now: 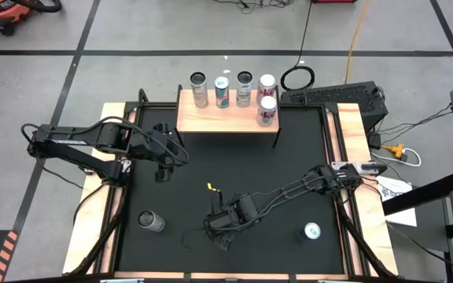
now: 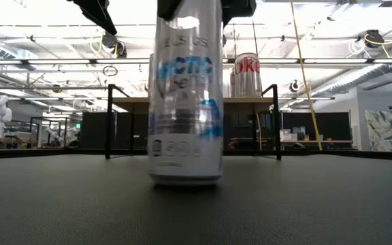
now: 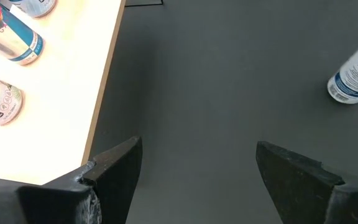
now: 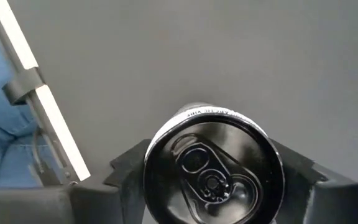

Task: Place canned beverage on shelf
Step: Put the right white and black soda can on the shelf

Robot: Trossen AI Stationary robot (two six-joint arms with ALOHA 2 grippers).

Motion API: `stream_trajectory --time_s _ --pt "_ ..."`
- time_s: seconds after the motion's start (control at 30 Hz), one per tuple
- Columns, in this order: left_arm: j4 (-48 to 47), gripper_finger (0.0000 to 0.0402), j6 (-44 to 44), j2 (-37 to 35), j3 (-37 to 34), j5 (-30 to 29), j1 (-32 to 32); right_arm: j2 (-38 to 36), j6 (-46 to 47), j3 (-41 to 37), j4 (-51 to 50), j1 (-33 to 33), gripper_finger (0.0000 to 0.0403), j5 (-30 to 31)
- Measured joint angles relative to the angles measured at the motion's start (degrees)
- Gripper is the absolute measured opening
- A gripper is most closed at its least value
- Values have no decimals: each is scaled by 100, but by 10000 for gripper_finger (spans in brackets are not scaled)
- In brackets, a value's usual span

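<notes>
A slim cylindrical metal can (image 4: pixel 211 171) with a glossy black pull-tab top is seen standing upright on the matte black table (image 1: pixel 289 157), flanked by the right hand (image 1: pixel 220 228); a firm grasp cannot be told. The left hand (image 1: pixel 162 167) is held released near the light-wood shelf (image 1: pixel 226 119), on which five cans are stood.

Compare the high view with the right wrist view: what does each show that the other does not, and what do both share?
Only the high view shows the shelf carrying five cans, two more cans standing on the mat, one near the left edge and one near the right, and the left pincer waiting open near the shelf.

Only the right wrist view shows the black lid and pull tab of the can standing upright between the right pincer's fingers, with one finger either side of it.

Both show the right pincer low over the black mat.
</notes>
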Motion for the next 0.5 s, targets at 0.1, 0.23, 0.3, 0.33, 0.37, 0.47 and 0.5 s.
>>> stream_trajectory --time_s 0.1,0.23,0.3,0.33,0.37,0.47,0.5 --pt "0 316 2 0 0 0 0 -36 -26 11 -124 -72 223 -26" --pt "-2 316 2 0 0 1 -1 -90 -262 72 -209 -222 223 -111" --pt "-2 316 2 0 0 2 0 -176 -403 68 -305 -312 223 -138" --pt "0 316 2 0 0 0 0 -227 -482 68 -366 -367 223 -135" --pt "-1 316 2 0 0 0 -1 -276 -548 73 -444 -425 224 -136" --pt "-1 316 -1 0 0 1 -1 -367 -808 76 -662 -616 224 -155" --pt "-2 316 -7 0 0 0 0 -399 -941 76 -716 -680 223 -157"
